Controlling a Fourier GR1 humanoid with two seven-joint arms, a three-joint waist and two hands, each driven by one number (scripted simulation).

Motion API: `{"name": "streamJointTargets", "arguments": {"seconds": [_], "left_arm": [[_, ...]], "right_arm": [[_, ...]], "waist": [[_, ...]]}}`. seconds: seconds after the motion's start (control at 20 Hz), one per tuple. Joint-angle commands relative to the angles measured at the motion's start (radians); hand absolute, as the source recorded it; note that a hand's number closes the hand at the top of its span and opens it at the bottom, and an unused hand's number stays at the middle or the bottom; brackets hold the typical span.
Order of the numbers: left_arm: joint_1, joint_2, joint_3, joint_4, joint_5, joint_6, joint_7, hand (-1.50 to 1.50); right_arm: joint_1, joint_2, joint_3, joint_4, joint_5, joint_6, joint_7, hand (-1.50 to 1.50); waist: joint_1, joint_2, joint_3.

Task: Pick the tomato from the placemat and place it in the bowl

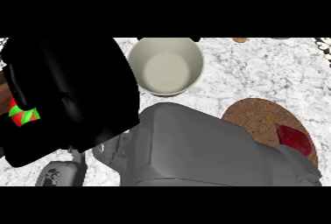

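Item one, the bowl (165,65): a pale cream round vessel, standing upright on the white marbled counter (258,70) near the upper middle of the view, its inside shown bare. Item two, the placemat (258,116): a round brown cork-like mat, lying flat on the counter below and to the right of the bowl, well apart from it, its lower left part covered by a grey forearm (194,148). Item three, the tomato (295,140): a red and green shape, seen at the large black hand, far left of the bowl; it is partly hidden by that hand. Which hand belongs to the grey forearm that comes in below the bowl cannot be told, and no fingers are seen at the tomato; whether it is touched cannot be told. Item four, a large black hand (65,92): shown very close to the view, left of the bowl and overlapping the bowl's left rim in the picture; its shape is a solid dark mass, so whether its fingers are apart, together or clamped on anything cannot be told. The red and green tomato (22,114) is seen at the hand's left edge, far left of the bowl. The tomato lies at this black hand, on the same side of the bowl
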Motion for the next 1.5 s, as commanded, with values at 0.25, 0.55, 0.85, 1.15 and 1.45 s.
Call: {"name": "streamJointTargets", "arguments": {"seconds": [0.25,0.55,0.85,1.15,1.45], "left_arm": [[-0.027,-0.036,-0.023,0.002,-0.034,0.041,0.013,0.0],[-0.012,-0.003,-0.003,-0.036,-0.012,0.009,0.03,0.0],[-0.035,-0.031,-0.025,-0.014,-0.039,0.033,0.049,0.0],[-0.027,-0.02,-0.013,-0.007,-0.023,0.009,0.035,0.0],[-0.015,-0.033,-0.037,-0.047,-0.027,0.008,0.037,0.0]], "right_arm": [[-0.013,-0.08,0.012,0.344,0.122,0.086,-0.164,1.5],[-0.011,-0.062,-0.059,0.544,0.18,0.041,-0.31,1.5],[-0.014,-0.055,-0.126,0.76,0.212,-0.003,-0.489,1.5],[0.02,-0.048,-0.195,0.957,0.224,-0.071,-0.639,1.5],[0.043,-0.055,-0.312,1.085,0.08,0.099,-0.79,-1.5]], "waist": [[0.002,0.006,0.0],[0.004,0.004,0.001],[0.005,0.007,0.001],[0.01,0.009,0.001],[0.028,0.016,0.001]]}}
